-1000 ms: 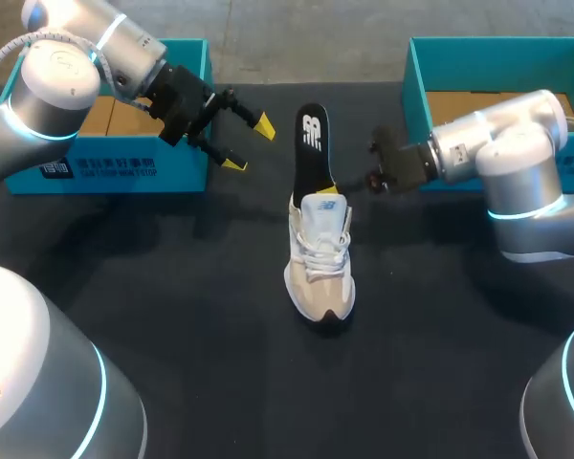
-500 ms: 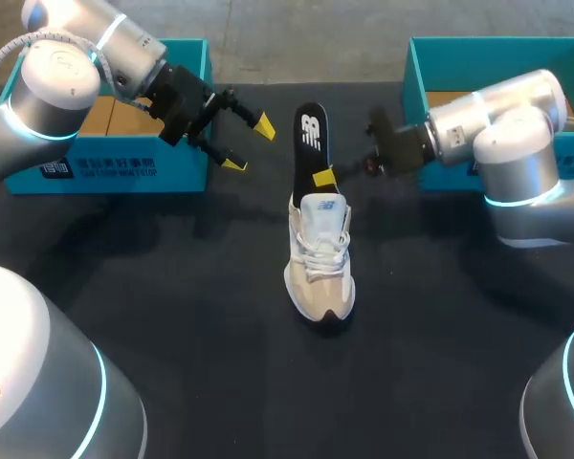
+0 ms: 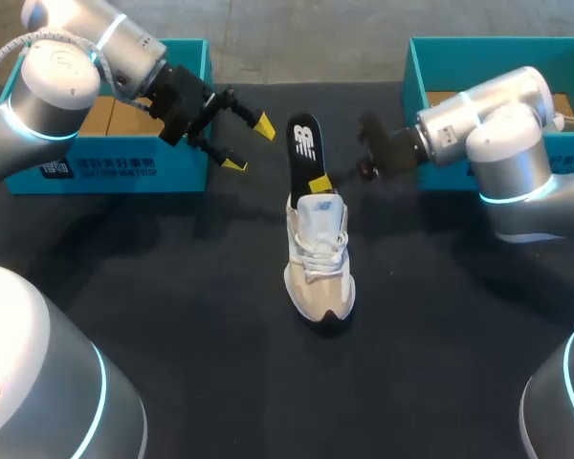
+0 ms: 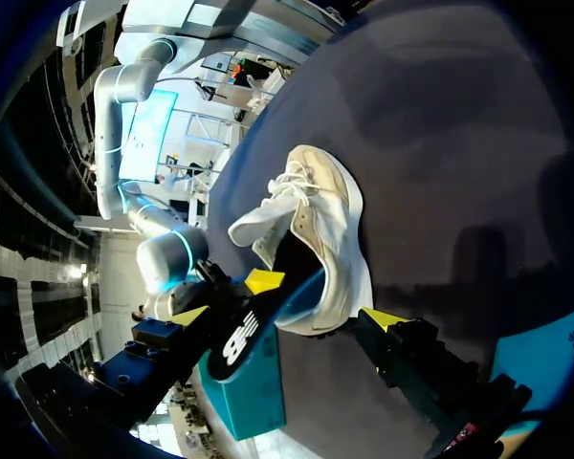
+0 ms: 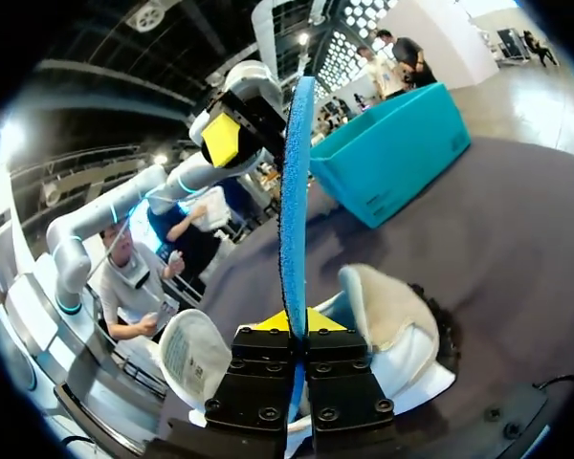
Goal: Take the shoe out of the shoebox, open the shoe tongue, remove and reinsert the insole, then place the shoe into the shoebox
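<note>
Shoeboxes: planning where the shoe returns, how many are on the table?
2. The left shoebox sits at the far left, behind the left gripper; the right shoebox at the far right, behind the right arm.

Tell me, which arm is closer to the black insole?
Right. The right fingers pinch the insole just above the shoe; the left fingers hang open off to its side, not touching it.

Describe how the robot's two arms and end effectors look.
The left arm and right arm are rounded silver-grey tubes with glowing pale-blue rings at the joints. A ribbed grey cable loops along the left one. The left end effector and right end effector are black, with bright yellow wedge tips.
</note>
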